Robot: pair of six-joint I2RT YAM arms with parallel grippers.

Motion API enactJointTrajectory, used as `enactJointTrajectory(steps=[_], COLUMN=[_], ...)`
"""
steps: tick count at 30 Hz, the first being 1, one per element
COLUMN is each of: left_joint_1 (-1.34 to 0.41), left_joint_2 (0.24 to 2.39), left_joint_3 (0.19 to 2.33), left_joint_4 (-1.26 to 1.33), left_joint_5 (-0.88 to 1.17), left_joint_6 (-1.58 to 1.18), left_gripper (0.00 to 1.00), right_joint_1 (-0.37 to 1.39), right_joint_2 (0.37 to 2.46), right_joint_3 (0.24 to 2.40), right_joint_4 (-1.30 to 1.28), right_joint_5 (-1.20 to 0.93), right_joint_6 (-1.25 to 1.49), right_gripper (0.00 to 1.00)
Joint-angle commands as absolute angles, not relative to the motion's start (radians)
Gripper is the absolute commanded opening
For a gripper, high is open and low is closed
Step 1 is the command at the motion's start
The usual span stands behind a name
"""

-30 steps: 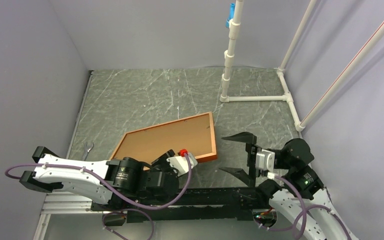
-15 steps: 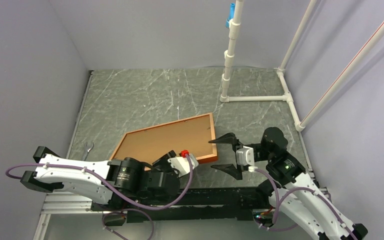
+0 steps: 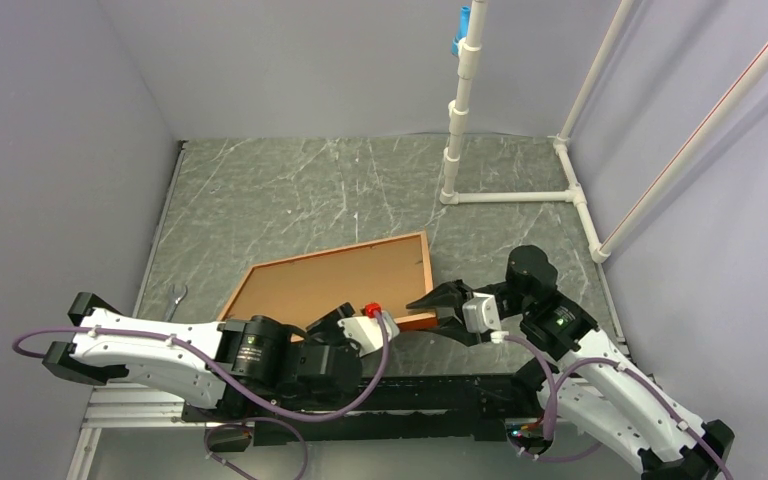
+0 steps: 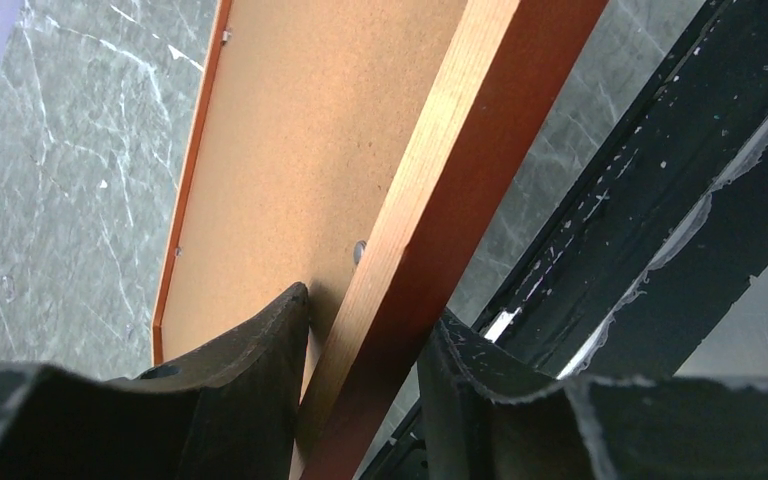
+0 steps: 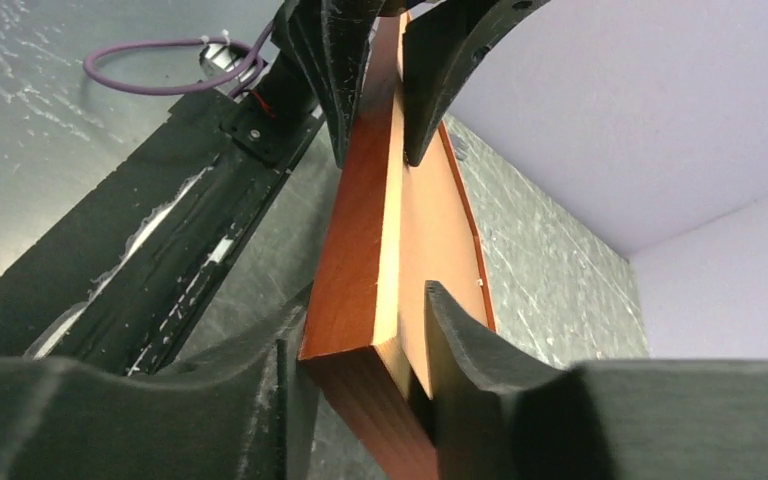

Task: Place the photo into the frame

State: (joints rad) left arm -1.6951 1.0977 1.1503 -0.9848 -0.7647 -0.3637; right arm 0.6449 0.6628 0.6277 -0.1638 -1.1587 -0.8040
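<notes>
The frame [image 3: 429, 275] lies back-up on the marble table, its brown backing board [image 3: 330, 275] filling it; the near long rail is lifted high. My left gripper [image 3: 345, 318] is shut on that near rail [image 4: 460, 150], one finger on the board side, the other on the outer side. My right gripper [image 3: 438, 305] is shut on the frame's near right corner [image 5: 355, 250], one finger against the outer face and the other on the backing board [image 5: 430, 230]. The right wrist view also catches the left gripper [image 5: 375, 80] farther along the same rail. The photo is out of view.
A white pipe stand [image 3: 455, 150] rises at the back right, with a blue clip [image 3: 458, 30] near its top. A small metal wrench [image 3: 176, 296] lies near the left wall. A black rail [image 3: 430, 385] runs along the table's near edge, just under the frame.
My right arm has swung left to the frame's near right corner, and its wide-open jaws have closed onto it. The left gripper has kept its hold and barely moved.
</notes>
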Motion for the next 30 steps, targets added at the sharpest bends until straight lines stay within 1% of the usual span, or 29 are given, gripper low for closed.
enactJointTrajectory(steps=[1, 5, 6, 7, 11, 12, 19, 23, 26, 28, 30], left_joint_1=[-1.699, -1.698, -1.699, -1.699, -1.699, -1.699, -1.699, -1.7, -1.698, -1.699, -1.698], left_joint_2=[1.088, 1.091, 1.09, 1.088, 1.083, 1.083, 1.087, 1.057, 1.031, 1.013, 0.992], left_joint_3=[1.206, 1.207, 1.208, 1.206, 1.207, 1.212, 1.325, 1.375, 1.399, 1.401, 1.394], left_joint_4=[-0.874, -0.878, -0.879, -0.879, -0.874, -0.875, -0.909, -0.848, -0.799, -0.766, -0.731], left_joint_5=[-0.766, -0.767, -0.767, -0.767, -0.772, -0.776, -0.827, -0.856, -0.866, -0.87, -0.865], left_joint_6=[-0.438, -0.447, -0.447, -0.449, -0.452, -0.454, -0.447, -0.419, -0.404, -0.401, -0.394], left_gripper=[0.44, 0.47, 0.5, 0.57, 0.91, 0.98, 1.0, 0.99, 0.99, 0.99, 0.99], right_joint_1=[0.674, 0.683, 0.684, 0.685, 0.687, 0.687, 0.689, 0.687, 0.687, 0.687, 0.687], right_joint_2=[0.678, 0.689, 0.689, 0.689, 0.679, 0.676, 0.686, 0.7, 0.705, 0.716, 0.738], right_joint_3=[0.673, 0.687, 0.69, 0.69, 0.689, 0.689, 0.714, 0.718, 0.715, 0.715, 0.738], right_joint_4=[-0.104, -0.122, -0.129, -0.133, -0.128, -0.13, -0.129, -0.1, -0.068, -0.016, -0.018], right_joint_5=[-1.198, -1.174, -1.17, -1.166, -1.153, -1.15, -1.166, -1.178, -1.161, -1.125, -1.093], right_joint_6=[-0.805, -0.803, -0.804, -0.804, -0.77, -0.759, -0.627, -0.539, -0.43, -0.293, -0.2], right_gripper=[0.33, 0.1, 0.05, 0.0, 0.0, 0.0, 0.0, 0.0, 0.0, 0.0, 0.0])
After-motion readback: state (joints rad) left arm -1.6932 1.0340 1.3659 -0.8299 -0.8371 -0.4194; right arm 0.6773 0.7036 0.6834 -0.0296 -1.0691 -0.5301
